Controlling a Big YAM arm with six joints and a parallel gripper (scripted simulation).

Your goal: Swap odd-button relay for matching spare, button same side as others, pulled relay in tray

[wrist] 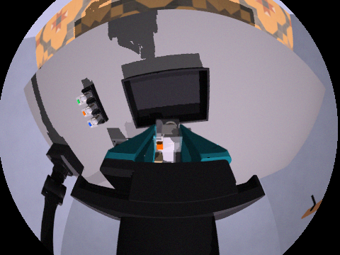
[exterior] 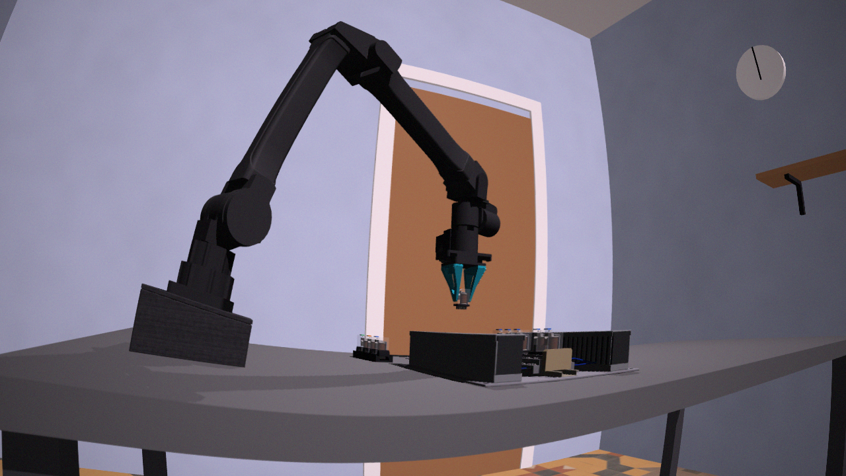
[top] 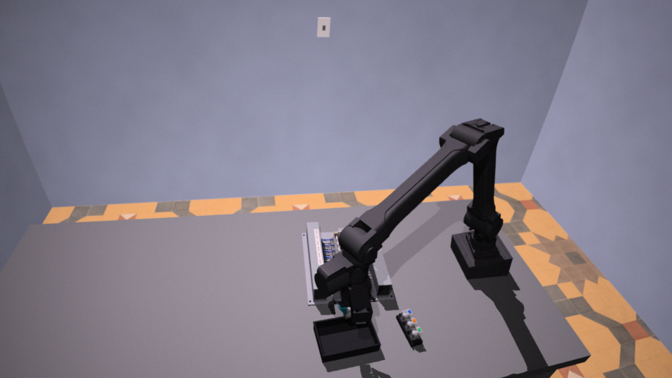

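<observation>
My gripper [exterior: 462, 295] [wrist: 167, 128] is shut on a clear relay with an orange test button [exterior: 462, 297] [wrist: 169, 149]. It holds the relay upright in the air, between the relay panel and the black tray [top: 322, 350] [wrist: 207, 95], close to the tray's near edge in the wrist view. The tray holds nothing that I can see. The spare rack [top: 403, 331] [wrist: 100, 103] beside the tray holds three spares: one with a blue button [top: 409, 312] [wrist: 91, 124], one with an orange button [top: 413, 320] [wrist: 84, 112] and one with a green button [top: 419, 329] [wrist: 78, 101]. Blue-buttoned relays [exterior: 537, 339] stand in the panel row.
The panel's grey duct [top: 313, 277] and its dark duct wall [exterior: 452, 355] flank the relay row and stand about as high as the relays. The arm hides much of the panel in the top view. A tan block [exterior: 556, 359] stands at the end of the row.
</observation>
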